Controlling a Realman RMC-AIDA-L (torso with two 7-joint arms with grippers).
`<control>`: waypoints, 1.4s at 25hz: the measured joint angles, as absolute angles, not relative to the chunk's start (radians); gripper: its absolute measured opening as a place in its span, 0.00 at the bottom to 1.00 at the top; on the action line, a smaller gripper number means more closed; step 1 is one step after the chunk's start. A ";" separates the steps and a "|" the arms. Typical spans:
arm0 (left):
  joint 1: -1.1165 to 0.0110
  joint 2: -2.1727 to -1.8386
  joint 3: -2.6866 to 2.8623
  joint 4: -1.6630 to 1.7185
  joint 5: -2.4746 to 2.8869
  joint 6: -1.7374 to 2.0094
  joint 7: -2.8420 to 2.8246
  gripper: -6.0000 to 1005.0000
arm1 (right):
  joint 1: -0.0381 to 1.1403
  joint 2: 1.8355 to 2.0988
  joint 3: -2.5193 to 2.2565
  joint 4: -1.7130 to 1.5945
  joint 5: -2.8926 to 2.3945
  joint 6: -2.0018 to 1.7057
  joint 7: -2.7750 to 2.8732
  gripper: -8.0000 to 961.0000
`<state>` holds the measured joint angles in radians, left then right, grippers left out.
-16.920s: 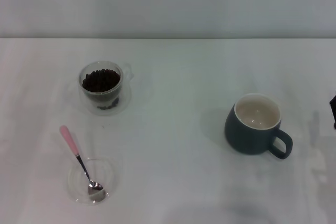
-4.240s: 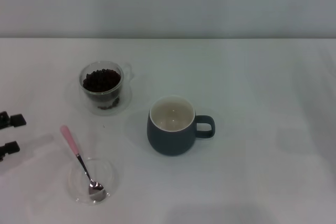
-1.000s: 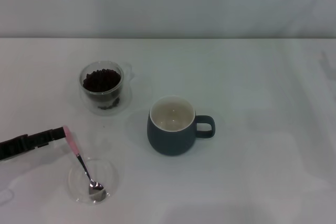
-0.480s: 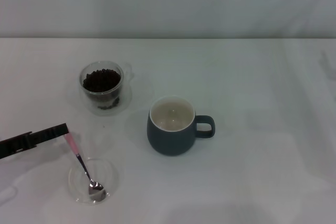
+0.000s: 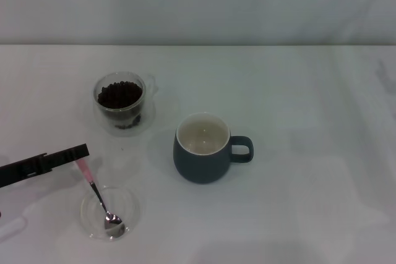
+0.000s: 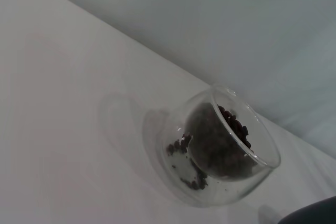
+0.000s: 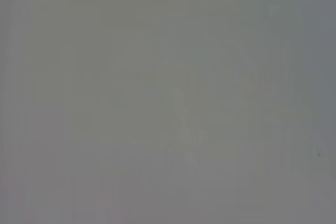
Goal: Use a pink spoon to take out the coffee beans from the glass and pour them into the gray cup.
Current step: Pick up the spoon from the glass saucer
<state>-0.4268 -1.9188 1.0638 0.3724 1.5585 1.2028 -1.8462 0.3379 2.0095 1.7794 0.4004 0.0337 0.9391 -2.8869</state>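
Pale pink shows at the top of the pink spoon [image 5: 93,190], where the left tool [image 5: 79,152] sits over the handle's upper end; whether its fingers are apart or pressed on the handle cannot be told from the head view. The spoon's silver bowl rests in a flat clear dish [image 5: 128,205] on the white counter [image 5: 297,122]. Beyond it stands the glass [image 5: 120,104], upright and well filled with coffee beans [image 5: 119,94]; a few more beans seem to lie low within its double wall. The gray cup [image 5: 202,148] stands upright near the middle, handle toward the robot's right, its cream inside bare. The right tool is out of sight.
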 joint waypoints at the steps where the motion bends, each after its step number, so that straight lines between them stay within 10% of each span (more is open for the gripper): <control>1: -0.428 -1.919 1.065 0.372 1.560 1.203 -1.847 0.83 | 0.338 2.009 1.779 0.401 0.034 0.939 -2.887 0.87; 25: -0.431 -1.940 1.050 0.360 1.567 1.186 -1.877 0.78 | 0.341 2.008 1.785 0.402 0.034 0.942 -2.887 0.87; 35: -0.433 -1.938 1.049 0.359 1.571 1.186 -1.883 0.54 | 0.345 2.006 1.786 0.402 0.034 0.942 -2.887 0.87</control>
<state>-0.4327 -1.9382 1.0491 0.3589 1.5709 1.1856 -1.8828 0.3450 2.0063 1.7856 0.4020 0.0338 0.9418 -2.8869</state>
